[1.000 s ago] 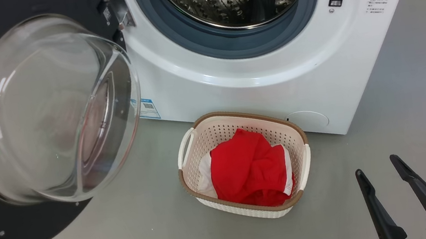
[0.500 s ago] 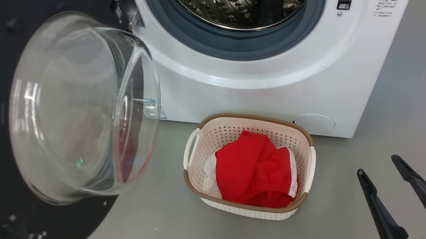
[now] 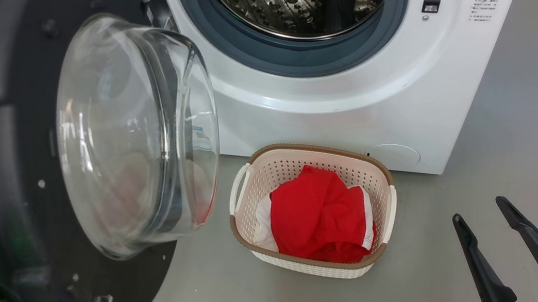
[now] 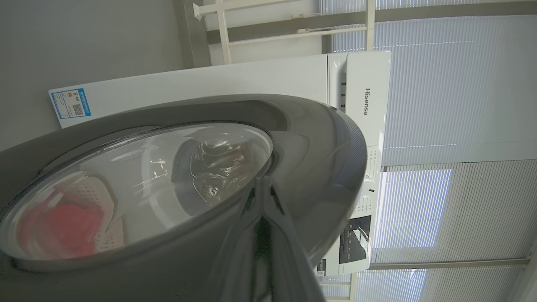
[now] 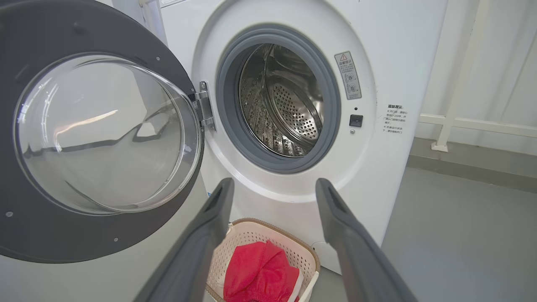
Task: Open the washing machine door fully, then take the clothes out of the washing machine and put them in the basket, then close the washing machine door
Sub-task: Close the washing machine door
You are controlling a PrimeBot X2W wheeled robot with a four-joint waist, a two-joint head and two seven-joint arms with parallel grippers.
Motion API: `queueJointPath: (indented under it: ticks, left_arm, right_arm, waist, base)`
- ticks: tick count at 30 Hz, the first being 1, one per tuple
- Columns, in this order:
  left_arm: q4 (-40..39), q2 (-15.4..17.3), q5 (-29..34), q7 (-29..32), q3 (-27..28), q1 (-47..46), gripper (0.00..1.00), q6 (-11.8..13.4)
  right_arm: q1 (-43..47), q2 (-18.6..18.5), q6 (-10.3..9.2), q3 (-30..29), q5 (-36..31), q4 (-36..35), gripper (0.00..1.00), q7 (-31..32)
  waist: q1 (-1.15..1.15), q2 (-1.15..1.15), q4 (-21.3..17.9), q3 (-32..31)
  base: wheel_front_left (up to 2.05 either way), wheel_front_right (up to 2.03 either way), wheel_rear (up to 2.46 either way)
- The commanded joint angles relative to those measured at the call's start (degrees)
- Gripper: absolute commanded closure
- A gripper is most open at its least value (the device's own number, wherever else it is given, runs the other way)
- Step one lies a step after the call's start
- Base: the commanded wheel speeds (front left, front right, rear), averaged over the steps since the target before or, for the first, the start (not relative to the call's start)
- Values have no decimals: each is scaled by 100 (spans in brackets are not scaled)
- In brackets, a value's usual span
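Black and glossy-rimmed, the washing machine door [image 3: 4,154] stands half-open at left; we judge it rigid, heavy and slippery, so we push flat on its outer face, left gripper [image 4: 262,188] pressed together, right gripper [image 3: 478,209] spread at near right.

My right gripper [image 5: 275,184] has its 2 fingers [image 5: 201,243] spread wide apart. Between and past them I see the washing machine [image 5: 394,63] and its steel drum [image 5: 289,109]. The washing machine door [image 5: 100,134] stands open at the left. Red clothes [image 5: 258,272] lie in the basket [image 5: 308,258] on the grey floor [image 5: 461,235], just in front of the machine.
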Motion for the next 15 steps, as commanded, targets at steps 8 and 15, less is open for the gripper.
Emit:
queueJointPath:
  ticks: [8,15]
  left_arm:
    - [-685,-168,-304,80,-104,100,100,275]
    - [-928,-282,-528,2,-321,266,100,332]
  right_arm:
    - [-190,-58,9,136,79,-106,0,-72]
    - [-188,-58,9,142,92,-92,0,-94]
  waist:
    - [0,0,-53,-8]
    - [0,0,-128,6]
  base:
    - [0,0,0]
    - [0,0,0]
